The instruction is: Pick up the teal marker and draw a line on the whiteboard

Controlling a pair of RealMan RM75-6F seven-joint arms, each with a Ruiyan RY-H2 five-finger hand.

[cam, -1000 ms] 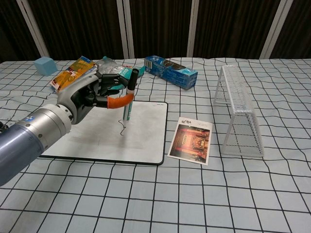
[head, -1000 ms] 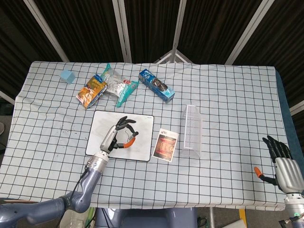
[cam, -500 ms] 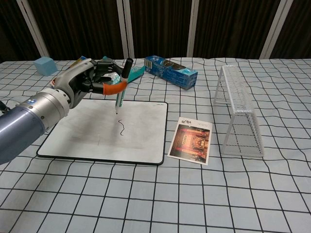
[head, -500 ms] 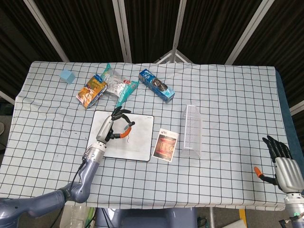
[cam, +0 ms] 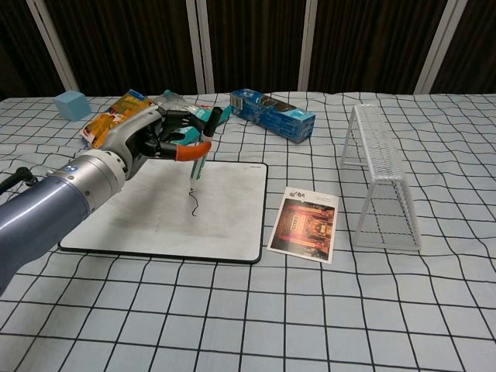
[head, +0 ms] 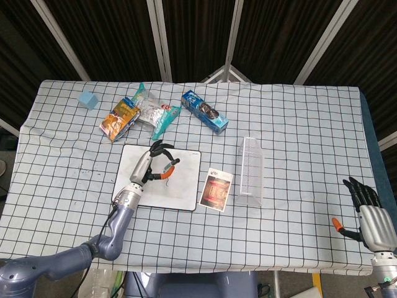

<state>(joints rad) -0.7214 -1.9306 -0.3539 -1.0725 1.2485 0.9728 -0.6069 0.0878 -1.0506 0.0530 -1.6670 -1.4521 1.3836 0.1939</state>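
Surroundings: beyond the far edge of the whiteboard (cam: 232,217) lie an orange snack packet (cam: 116,115), a silvery bag (head: 147,107) and a blue carton (cam: 273,113); a light blue cube (cam: 70,104) sits at the far left.
Right of board: a printed card (cam: 305,223) lies just beside the board's right edge, and a white wire rack (cam: 380,175) stands further right, well apart from the hand.
Board surface: a short dark squiggle (cam: 192,205) shows near the middle.
Teal marker (cam: 201,152): over the far part of the board, long axis nearly upright, dark cap end up and leaning slightly right, tip down just above the squiggle; whether the tip touches the board cannot be told.
Left hand (cam: 151,138): reaches in from the left above the board, orange-tipped thumb and fingers pinching the marker at mid-body, other fingers curled behind.
Left arm (cam: 46,213): runs low across the near-left of the table.
Right hand (head: 369,216): at the table's near-right corner, palm down, dark fingers spread, holding nothing.
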